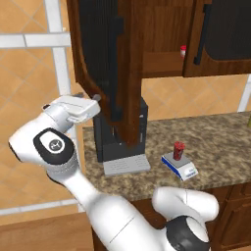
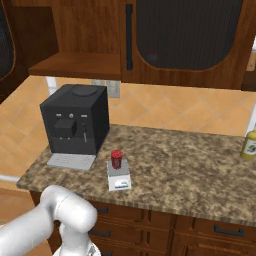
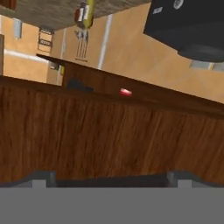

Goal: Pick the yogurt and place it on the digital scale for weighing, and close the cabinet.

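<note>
End effector (image 1: 98, 99) – spread wide, empty | dark red yogurt (image 1: 179, 150) – upright on digital scale (image 1: 180, 166)

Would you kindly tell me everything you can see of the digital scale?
The digital scale is a small flat rectangular slab with a blue base, a white front edge and a pale grey top plate. It lies flat on the speckled stone counter, just right of the coffee machine's grey tray. The yogurt stands upright on its plate.

Orange-tan tiled wall (image 2: 165, 107) rises behind a speckled granite counter (image 2: 190, 165); brown drawers (image 2: 220, 232) with black handles sit below.
</note>
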{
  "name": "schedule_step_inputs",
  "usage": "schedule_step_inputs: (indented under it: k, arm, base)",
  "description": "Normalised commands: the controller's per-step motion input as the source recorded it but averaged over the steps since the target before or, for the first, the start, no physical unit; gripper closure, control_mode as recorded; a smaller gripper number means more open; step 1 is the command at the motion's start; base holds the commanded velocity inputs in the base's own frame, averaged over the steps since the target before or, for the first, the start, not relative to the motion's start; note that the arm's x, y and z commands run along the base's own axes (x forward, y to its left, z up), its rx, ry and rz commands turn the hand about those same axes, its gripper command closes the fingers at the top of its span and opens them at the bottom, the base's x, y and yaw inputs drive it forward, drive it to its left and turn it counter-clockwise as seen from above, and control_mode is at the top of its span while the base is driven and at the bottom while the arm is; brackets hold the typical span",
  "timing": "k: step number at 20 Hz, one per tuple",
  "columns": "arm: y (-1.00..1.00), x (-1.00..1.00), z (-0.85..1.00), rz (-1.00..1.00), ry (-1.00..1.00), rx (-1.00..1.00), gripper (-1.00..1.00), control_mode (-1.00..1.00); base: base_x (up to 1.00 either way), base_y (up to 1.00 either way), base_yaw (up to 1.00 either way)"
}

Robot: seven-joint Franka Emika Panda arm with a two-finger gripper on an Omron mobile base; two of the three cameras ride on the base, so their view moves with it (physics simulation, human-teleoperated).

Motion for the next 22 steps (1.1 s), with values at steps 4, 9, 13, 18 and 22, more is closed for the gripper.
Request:
schedule_step_inputs:
  k: [4,9,13,18,22]
  arm:
    - [-0.97,0.7,0.15,0.0,-0.04,0.13,-1.0,-1.0]
    - [-0.92,0.92,0.06,0.0,-0.02,0.15,-1.0,-1.0]
    - [-0.71,0.9,0.0,0.0,-0.07,0.16,-1.0,-1.0]
    - [-0.47,1.0,-0.04,0.08,-0.11,0.2,-1.0,-1.0]
    - [-0.59,1.0,0.03,0.08,-0.07,0.24,-1.0,-1.0]
  base:
    - [0.0,0.0,0.0]
    - [0.0,0.0,0.0]
    - [0.0,0.0,0.0]
    - [0.0,0.0,0.0]
    - [0.0,0.0,0.0]
